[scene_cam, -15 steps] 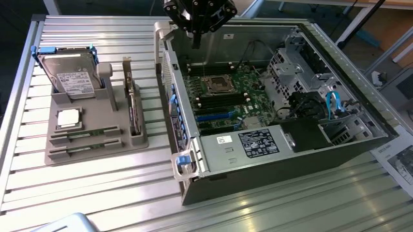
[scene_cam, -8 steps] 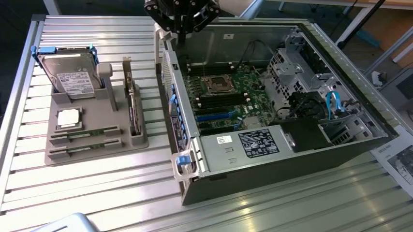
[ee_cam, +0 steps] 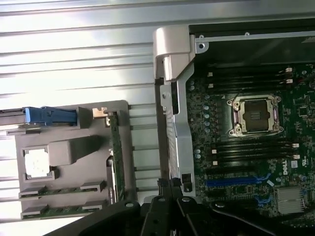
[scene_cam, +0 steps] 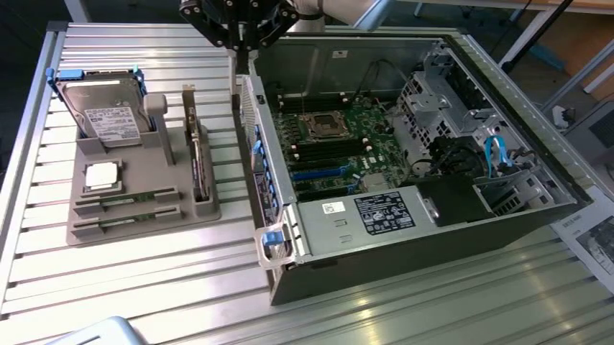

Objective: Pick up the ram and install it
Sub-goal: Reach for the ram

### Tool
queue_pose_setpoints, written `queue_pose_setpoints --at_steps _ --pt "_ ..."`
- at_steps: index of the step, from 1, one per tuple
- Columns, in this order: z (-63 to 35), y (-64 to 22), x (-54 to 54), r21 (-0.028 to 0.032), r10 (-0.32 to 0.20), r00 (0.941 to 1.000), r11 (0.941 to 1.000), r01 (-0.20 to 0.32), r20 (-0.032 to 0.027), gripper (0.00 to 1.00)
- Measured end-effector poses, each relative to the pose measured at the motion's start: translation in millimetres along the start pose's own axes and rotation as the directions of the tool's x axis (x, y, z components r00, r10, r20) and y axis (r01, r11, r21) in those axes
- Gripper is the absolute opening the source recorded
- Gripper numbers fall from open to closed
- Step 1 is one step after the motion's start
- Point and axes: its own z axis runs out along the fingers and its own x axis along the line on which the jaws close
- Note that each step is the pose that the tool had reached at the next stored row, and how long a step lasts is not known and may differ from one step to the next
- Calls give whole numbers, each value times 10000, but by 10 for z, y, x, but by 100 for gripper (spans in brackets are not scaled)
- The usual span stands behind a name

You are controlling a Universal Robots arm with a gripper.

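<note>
Two ram sticks [scene_cam: 126, 197] [ee_cam: 61, 191] lie flat in the front slots of the grey tray [scene_cam: 144, 230] [ee_cam: 64, 110]; they are thin green boards with dark chips. The second stick [scene_cam: 125, 218] [ee_cam: 58, 211] lies just beside the first. My gripper [scene_cam: 236, 47] [ee_cam: 170, 185] hangs high over the gap between the tray and the open computer case [scene_cam: 403, 237], near the case's side wall [ee_cam: 172, 123]. Its fingers look shut with nothing between them. The motherboard [scene_cam: 346, 144] [ee_cam: 246, 147] shows black memory slots on both sides of the processor socket [scene_cam: 321, 126] [ee_cam: 256, 115].
On the tray a hard drive [scene_cam: 106, 115] stands upright with a blue handle [ee_cam: 49, 116]. A square silver processor [scene_cam: 101, 176] [ee_cam: 37, 163] and an upright circuit card [scene_cam: 197, 154] [ee_cam: 116, 157] sit there too. Everything rests on a ribbed metal table [scene_cam: 144, 287].
</note>
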Motion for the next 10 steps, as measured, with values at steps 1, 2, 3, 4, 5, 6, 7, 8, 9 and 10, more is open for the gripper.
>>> queue_pose_setpoints --at_steps 1,2,3,4,5,6,7,8,9,10 --pt "-1 -3 34 0 -1 10000 10000 1 0 10" --pt "-1 -6 73 -1 1 10000 10000 -1 1 10" --pt "-3 -9 118 -1 2 10000 10000 -2 1 10" --pt "-5 -14 183 0 0 10000 10000 0 0 10" --pt "-7 -19 247 0 0 10000 10000 0 0 10" --pt "-8 -22 293 0 1 10000 10000 -1 0 10" --pt "-9 -25 336 0 2 10000 10000 -2 0 10" --pt "-10 -30 393 -1 0 10000 10000 0 1 10" --pt "-12 -34 449 0 -1 10000 10000 1 0 10" --pt "-13 -37 493 -1 1 10000 10000 -1 1 10"
